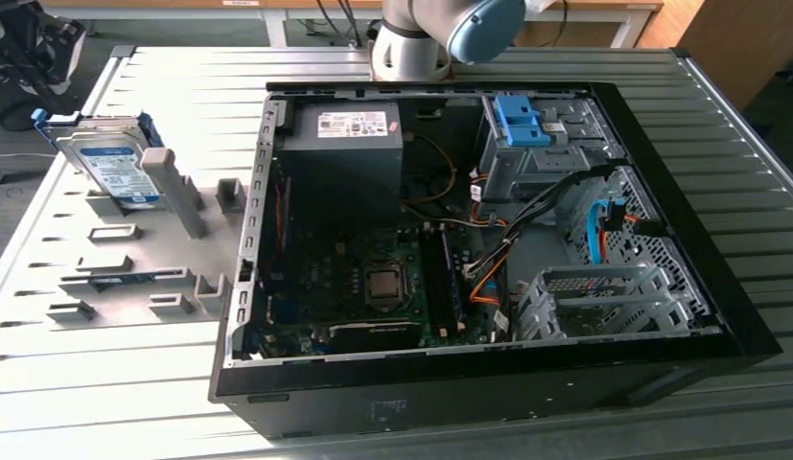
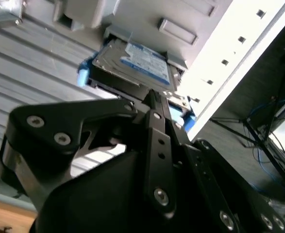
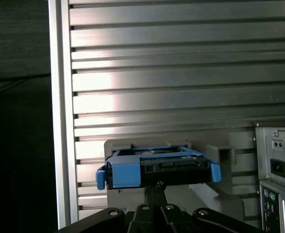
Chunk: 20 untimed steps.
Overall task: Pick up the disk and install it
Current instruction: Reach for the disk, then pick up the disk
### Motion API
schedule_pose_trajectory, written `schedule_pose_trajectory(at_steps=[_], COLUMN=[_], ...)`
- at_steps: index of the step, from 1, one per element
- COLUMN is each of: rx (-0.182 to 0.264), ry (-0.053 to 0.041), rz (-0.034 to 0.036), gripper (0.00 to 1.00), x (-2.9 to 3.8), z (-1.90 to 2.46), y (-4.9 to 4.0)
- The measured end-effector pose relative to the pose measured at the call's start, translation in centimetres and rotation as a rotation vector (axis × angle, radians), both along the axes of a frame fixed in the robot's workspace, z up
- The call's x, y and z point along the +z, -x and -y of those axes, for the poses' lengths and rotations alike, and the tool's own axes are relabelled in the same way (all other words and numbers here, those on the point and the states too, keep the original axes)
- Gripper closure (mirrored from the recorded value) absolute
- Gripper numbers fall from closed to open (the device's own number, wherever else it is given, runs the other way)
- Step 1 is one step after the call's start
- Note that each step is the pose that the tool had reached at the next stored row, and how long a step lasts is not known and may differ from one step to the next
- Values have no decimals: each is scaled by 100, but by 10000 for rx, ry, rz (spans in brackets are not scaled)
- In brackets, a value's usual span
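Observation:
The disk [image 1: 115,165] stands on edge in a grey holder [image 1: 178,196] on the slatted table, at the exterior view's left, beside the open computer case. Its white-and-blue label faces outward and blue rails run along its edges. In the second wrist view the disk [image 2: 141,63] lies beyond my gripper [image 2: 152,96]. In the first wrist view the blue-railed end of the disk [image 3: 157,167] sits just past my gripper [image 3: 157,185]. The fingers meet at a point with nothing between them. My arm [image 1: 429,34] rises at the far side of the case.
The open computer case [image 1: 703,287] lies flat with its motherboard [image 1: 370,278] exposed. Inside are a grey power supply [image 1: 345,144], a blue bracket [image 1: 522,120] on a grey cage, and an empty drive cage [image 1: 601,297]. Grey fixture blocks [image 1: 115,278] lie in front of the disk.

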State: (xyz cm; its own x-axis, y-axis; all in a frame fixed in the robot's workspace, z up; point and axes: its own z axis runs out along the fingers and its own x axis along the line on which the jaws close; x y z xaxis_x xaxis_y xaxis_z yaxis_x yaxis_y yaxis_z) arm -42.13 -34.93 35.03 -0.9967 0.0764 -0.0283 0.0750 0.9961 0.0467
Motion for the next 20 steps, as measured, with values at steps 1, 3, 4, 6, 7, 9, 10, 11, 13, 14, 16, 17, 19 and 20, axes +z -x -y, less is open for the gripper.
schedule_pose_trajectory(at_steps=[1,3,4,6,7,9,10,11,13,14,16,17,19,20], rx=[0,2,2,2,1,1,1,1,1,1,7,30,298,495], ry=[1,0,1,0,0,0,1,0,0,1,0,0,1,1], rz=[-1,0,-1,-1,0,-1,0,-1,-1,-1,0,0,-1,-1], gripper=[89,89,89,89,89,89,89,89,89,89,89,89,89,89], x=[0,0,0,0,0,0,0,1,0,0,0,0,1,0], z=[0,0,0,0,0,0,0,0,0,0,0,0,-1,0], y=[23,26,26,31,31,32,32,32,33,34,34,34,35,35])
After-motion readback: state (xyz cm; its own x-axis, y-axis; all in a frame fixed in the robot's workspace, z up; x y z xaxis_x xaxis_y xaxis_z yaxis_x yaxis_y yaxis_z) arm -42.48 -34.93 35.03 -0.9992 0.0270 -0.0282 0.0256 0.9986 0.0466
